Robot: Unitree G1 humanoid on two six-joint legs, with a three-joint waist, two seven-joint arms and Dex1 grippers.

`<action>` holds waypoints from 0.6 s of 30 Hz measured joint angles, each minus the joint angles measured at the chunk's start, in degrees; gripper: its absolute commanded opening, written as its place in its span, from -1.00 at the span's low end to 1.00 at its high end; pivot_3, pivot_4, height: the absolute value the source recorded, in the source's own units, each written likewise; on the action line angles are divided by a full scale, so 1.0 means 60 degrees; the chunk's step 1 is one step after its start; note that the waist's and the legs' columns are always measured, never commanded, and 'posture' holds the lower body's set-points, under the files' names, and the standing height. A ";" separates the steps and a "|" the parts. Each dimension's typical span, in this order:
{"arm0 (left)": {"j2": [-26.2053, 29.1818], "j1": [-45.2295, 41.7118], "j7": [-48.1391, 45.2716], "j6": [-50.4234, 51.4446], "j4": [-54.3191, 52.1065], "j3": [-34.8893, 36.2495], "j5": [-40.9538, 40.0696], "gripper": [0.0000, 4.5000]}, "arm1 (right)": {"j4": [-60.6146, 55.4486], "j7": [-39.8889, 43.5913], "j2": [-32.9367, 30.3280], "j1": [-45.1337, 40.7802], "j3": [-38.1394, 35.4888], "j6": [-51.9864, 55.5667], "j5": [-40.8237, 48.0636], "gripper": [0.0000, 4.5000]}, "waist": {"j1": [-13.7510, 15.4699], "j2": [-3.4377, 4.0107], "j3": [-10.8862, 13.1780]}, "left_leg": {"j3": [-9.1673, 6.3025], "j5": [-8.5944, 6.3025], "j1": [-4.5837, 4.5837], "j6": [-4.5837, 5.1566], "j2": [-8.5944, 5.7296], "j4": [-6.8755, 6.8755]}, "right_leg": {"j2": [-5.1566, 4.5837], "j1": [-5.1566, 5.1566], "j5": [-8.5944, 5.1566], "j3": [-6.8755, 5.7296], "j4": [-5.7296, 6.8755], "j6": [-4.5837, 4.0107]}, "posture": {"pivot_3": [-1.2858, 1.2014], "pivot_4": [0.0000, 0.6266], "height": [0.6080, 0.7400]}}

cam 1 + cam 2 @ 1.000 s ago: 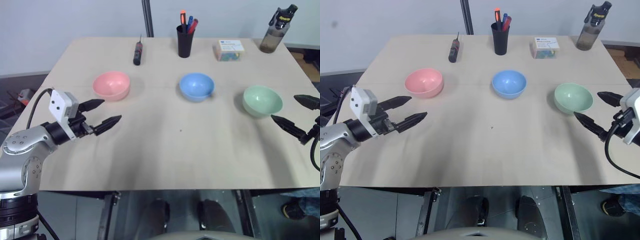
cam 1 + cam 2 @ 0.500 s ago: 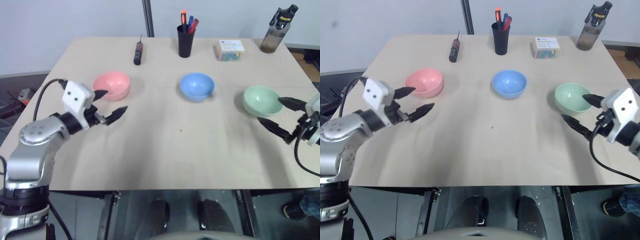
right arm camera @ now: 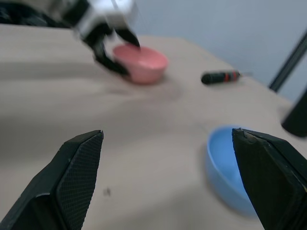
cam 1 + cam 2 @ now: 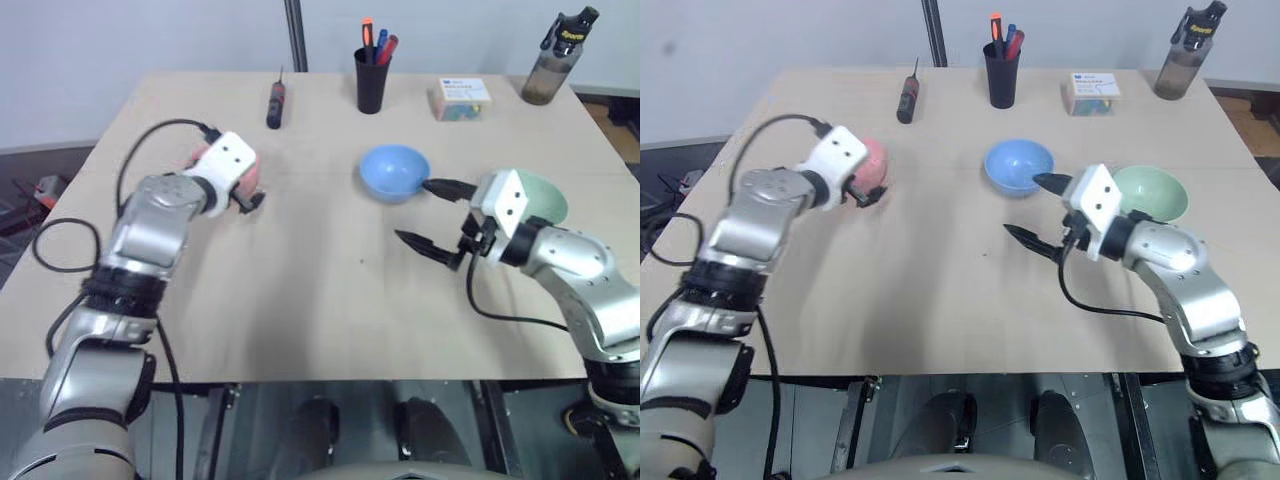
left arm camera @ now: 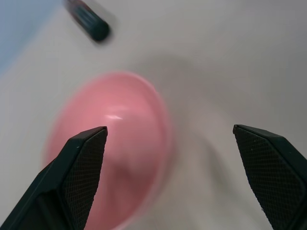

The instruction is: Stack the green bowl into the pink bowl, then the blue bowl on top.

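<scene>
The pink bowl (image 4: 876,162) stands at the table's left, largely hidden behind my left wrist. My left gripper (image 5: 169,128) is open right at it, one finger over the bowl's hollow (image 5: 115,143) and the other past its rim over the table. The blue bowl (image 4: 393,172) sits mid-table. To its right is the green bowl (image 4: 1160,190), partly hidden behind my right wrist. My right gripper (image 4: 418,212) hangs open and empty between these two bowls, its far fingertip close to the blue bowl's (image 3: 230,167) right rim.
Along the table's far edge stand a black screwdriver (image 4: 275,105), a black pen cup (image 4: 370,82), a small box (image 4: 460,100) and a dark bottle (image 4: 550,68). The bare tabletop (image 4: 330,300) stretches toward the near edge.
My left gripper went forward up to the pink bowl. My right gripper swung left, from the green bowl's right side to the gap beside the blue bowl. Both stayed open.
</scene>
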 measured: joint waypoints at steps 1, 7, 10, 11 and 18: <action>-0.0077 -0.0145 -0.0049 -0.0081 0.0388 -0.0095 0.0154 0.76 | 0.0051 0.0010 -0.0003 0.0009 -0.0001 -0.0024 -0.0056 1.00 | -0.0007 -0.0003 0.0002 | 0.0001 0.0000 -0.0007 0.0000 0.0000 0.0000 | 0.0000 -0.0009 0.0000 0.0001 0.0001 0.0000 | 0.03 -0.52 1.00; -0.0439 -0.0721 -0.0199 -0.0739 0.1734 -0.0344 0.0697 -0.32 | 0.0114 -0.0113 -0.0007 0.0225 -0.0028 -0.0029 -0.0179 1.00 | -0.0008 -0.0005 0.0003 | 0.0004 0.0001 -0.0012 -0.0001 0.0001 0.0003 | -0.0002 -0.0019 0.0000 0.0004 0.0007 0.0000 | 0.03 -0.52 1.00; -0.0537 -0.0845 -0.0271 -0.0956 0.2010 -0.0343 0.0863 -0.81 | 0.0083 -0.0211 -0.0008 0.0376 -0.0052 -0.0010 -0.0213 1.00 | -0.0010 -0.0005 0.0003 | 0.0006 0.0000 -0.0014 0.0000 0.0000 0.0006 | -0.0003 -0.0023 0.0000 0.0008 0.0008 0.0000 | 0.03 -0.52 1.00; -0.0538 -0.0860 -0.0314 -0.1014 0.2016 -0.0339 0.0886 -0.97 | 0.0065 -0.0242 -0.0012 0.0414 -0.0066 -0.0002 -0.0232 1.00 | -0.0010 -0.0005 0.0003 | 0.0009 0.0000 -0.0017 0.0000 0.0000 0.0006 | -0.0004 -0.0030 0.0000 0.0011 0.0012 0.0000 | 0.03 -0.52 1.00; -0.0379 0.0108 -0.2615 -0.0907 -0.0931 -0.0068 -0.0373 -0.97 | -0.0266 -0.0506 -0.0184 0.0922 -0.0500 0.0081 -0.0260 1.00 | -0.0020 -0.0005 0.0001 | -0.0003 0.0002 -0.0141 -0.0002 0.0019 0.0047 | -0.0022 -0.0138 0.0002 0.0006 0.0038 0.0001 | 0.03 -0.52 1.00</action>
